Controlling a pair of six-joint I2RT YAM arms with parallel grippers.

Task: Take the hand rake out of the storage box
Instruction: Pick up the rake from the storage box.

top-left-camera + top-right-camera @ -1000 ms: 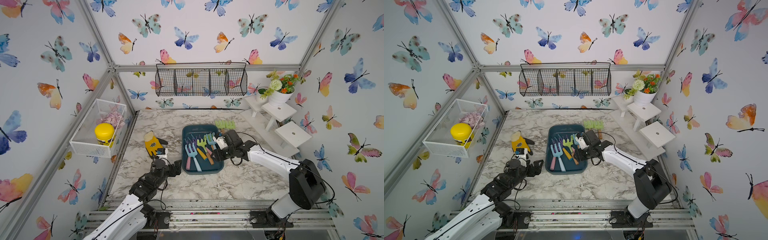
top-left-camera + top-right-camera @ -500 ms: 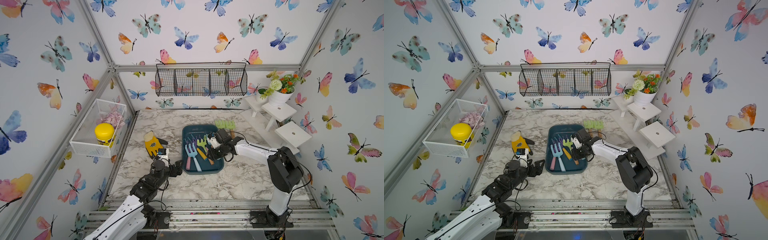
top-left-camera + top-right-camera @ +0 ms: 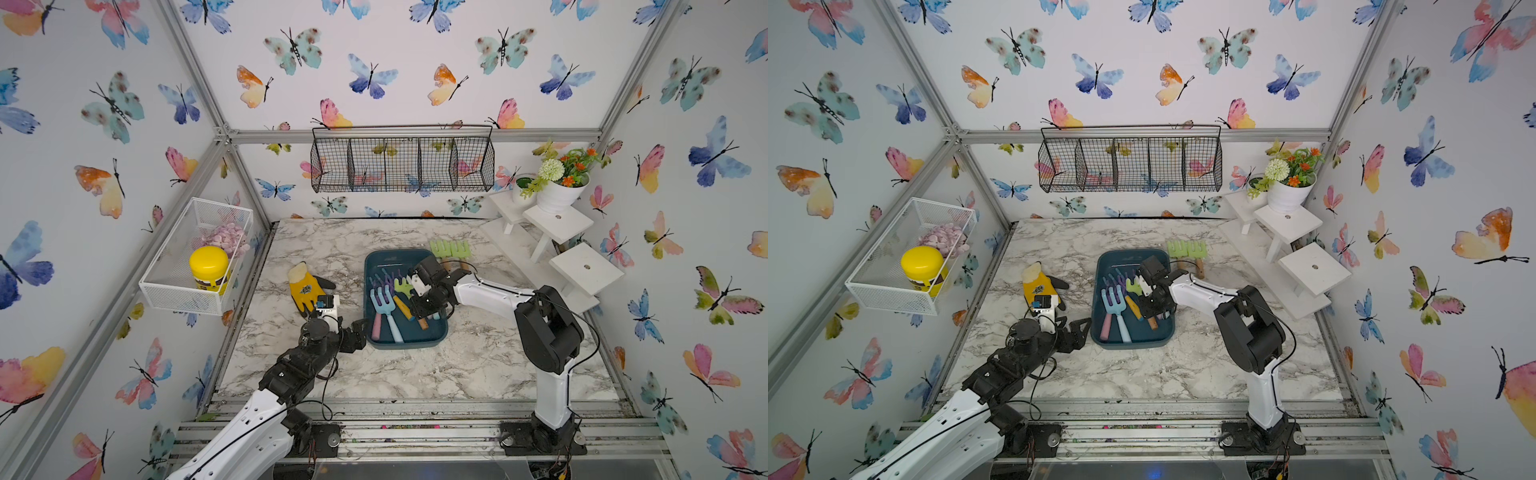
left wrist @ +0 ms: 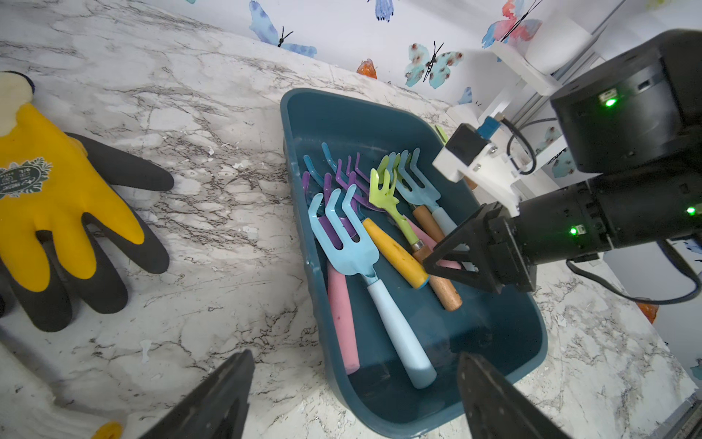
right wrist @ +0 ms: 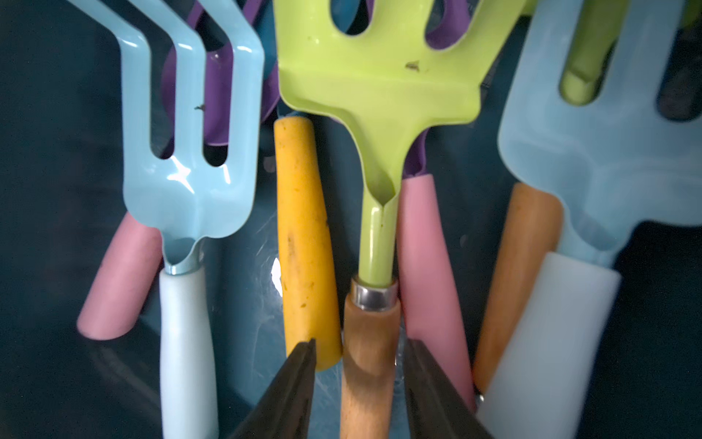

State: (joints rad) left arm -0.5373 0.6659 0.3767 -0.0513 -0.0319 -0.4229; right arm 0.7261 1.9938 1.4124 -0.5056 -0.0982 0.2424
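- Hand rake [image 5: 380, 95], lime-green head, metal ferrule, wooden handle: lying in storage box [image 3: 386, 259] on top of the pile, between yellow handle [image 5: 304, 228] and pink handle [image 5: 429, 266].
- Readable text: none. Emblem on yellow gardening glove [image 3: 305, 286] too small to read; same for brown label on yellow-lidded jar [image 3: 209, 266].
- Storage box mid-table on marble-pattern tabletop [image 3: 415, 374], also holding light blue fork [image 4: 342, 235] and purple tools. Glove flat on tabletop left of box, apart from it.
- Enclosure: butterfly wallpaper [image 3: 374, 79], aluminium frame, black wire basket [image 3: 403, 166] on back wall, white mesh basket [image 3: 166, 291] on left wall holding the jar, white stepped stand [image 3: 586, 270] at right with flower pot [image 3: 557, 195].
- Right gripper [image 5: 361, 342]: reaching in from the right, pitched down into box, jaws straddling the wooden handle, slim gap visible on the yellow-handle side, not clamped.
- Left gripper [image 4: 353, 355]: low over tabletop just beside box's near left corner, jaws spread wide, holding nothing.
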